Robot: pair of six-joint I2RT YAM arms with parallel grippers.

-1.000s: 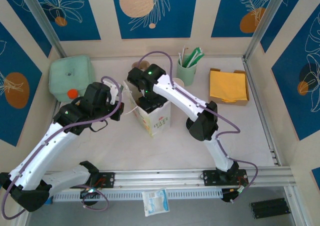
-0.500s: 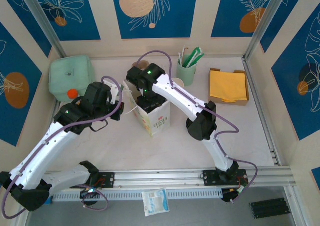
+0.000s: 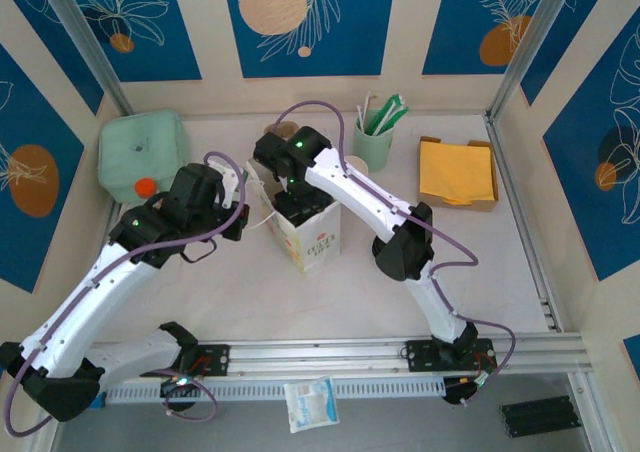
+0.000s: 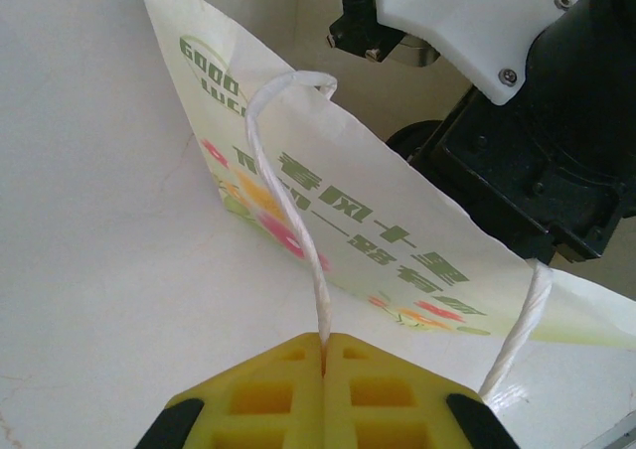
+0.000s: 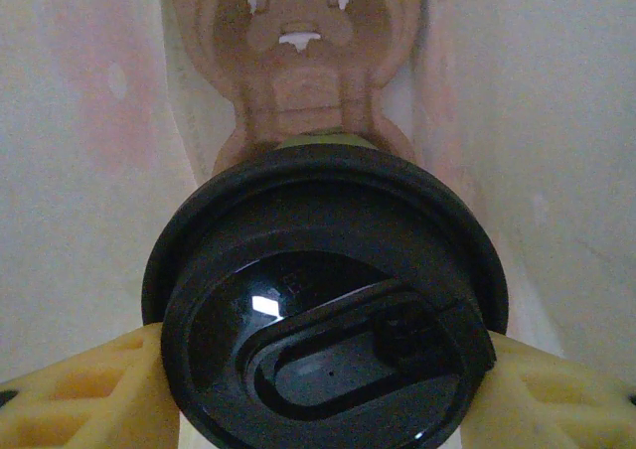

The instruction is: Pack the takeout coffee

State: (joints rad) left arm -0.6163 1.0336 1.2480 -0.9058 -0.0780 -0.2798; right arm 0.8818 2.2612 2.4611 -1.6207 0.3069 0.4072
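OK, overhead: the paper bag stands upright on the white table, just left of frame centre. The left gripper sits at the bag's left side. The right gripper reaches down into the open mouth.

Left wrist: the left gripper is clamped shut on the bag's white twisted-cord handle, bottom centre, holding the printed wall out. The bag is thin creased paper and looks floppy.

Right wrist: the coffee cup is inside the bag, low centre, pinched between the right gripper's yellow ribbed pads just under the lid rim. The lid is round glossy black plastic with a sip flap. A brown moulded-pulp carrier, matte and rough, lies beyond it at top centre. Can't tell if the cup is seated in a pocket.

Handling, my read: light unless it's full. The paper walls are soft and crushable, and the lid is only snapped on, so a hard squeeze or a tilt risks a spill. Best hold is on the sides just below the rim, where it's stiffest. Keep it upright, moderate force.
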